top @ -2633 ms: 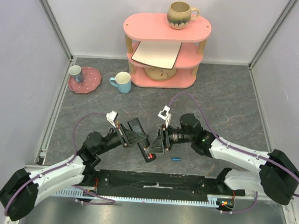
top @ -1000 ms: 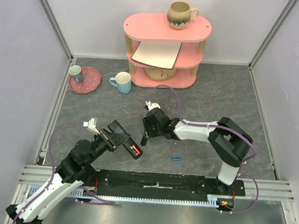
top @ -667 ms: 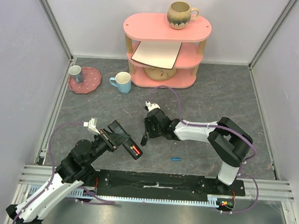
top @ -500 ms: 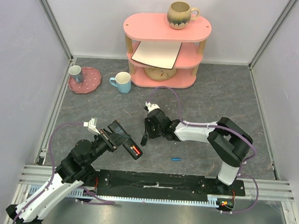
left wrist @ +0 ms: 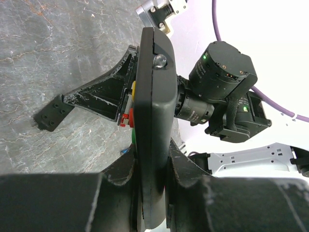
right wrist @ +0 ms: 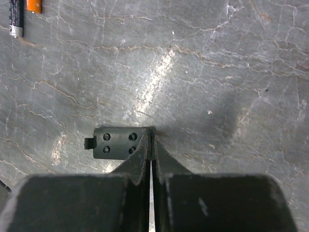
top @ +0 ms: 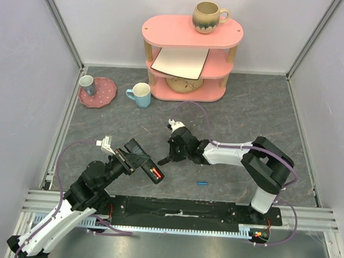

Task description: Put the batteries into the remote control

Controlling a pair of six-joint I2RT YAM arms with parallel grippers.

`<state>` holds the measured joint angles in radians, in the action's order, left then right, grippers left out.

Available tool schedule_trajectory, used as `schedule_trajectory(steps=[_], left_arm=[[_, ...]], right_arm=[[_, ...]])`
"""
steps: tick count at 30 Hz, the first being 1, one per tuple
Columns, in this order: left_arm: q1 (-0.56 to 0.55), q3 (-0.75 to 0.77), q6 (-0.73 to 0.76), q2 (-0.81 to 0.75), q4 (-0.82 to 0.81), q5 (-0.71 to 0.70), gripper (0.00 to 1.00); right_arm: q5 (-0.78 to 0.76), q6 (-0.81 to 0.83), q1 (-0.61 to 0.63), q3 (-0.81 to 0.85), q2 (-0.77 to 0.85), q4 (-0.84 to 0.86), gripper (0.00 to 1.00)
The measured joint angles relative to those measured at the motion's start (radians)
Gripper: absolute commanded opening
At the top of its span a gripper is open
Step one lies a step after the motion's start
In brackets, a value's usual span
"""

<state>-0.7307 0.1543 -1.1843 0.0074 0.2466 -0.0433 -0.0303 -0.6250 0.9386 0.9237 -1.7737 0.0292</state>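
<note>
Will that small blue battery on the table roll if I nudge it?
Likely yes: the blue battery lies on its side on the flat table, so a sideways push should roll it. It looks stiff and light. Being tiny and smooth, it may slip out of a grip that closes off-centre.

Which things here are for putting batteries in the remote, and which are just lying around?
For the job: remote control, red-orange battery, blue battery.
Lying about: pink shelf, brown mug, pale blue mug, pink plate, small cup.
</note>
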Motion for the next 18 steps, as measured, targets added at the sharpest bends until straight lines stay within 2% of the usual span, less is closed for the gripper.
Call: schedule_trajectory(steps=[7, 10, 14, 18], left_arm=[[0.0, -0.001, 0.0, 0.0, -0.003, 0.0, 0.02], [0.0, -0.005, 0.0, 0.0, -0.012, 0.0, 0.02], [0.0, -0.013, 0.0, 0.0, -0.019, 0.0, 0.02], [0.0, -0.026, 0.0, 0.0, -0.028, 0.0, 0.02]], right_arm=[[-0.024, 0.02, -0.009, -0.032, 0.085, -0.077, 0.0], [-0.087, 0.054, -0.017, -0.033, 0.159, -0.143, 0.0], [-0.26, 0.134, -0.019, -0.015, 0.272, -0.253, 0.0], [-0.522, 0.229, -0.016, 0.058, 0.306, -0.365, 0.0]])
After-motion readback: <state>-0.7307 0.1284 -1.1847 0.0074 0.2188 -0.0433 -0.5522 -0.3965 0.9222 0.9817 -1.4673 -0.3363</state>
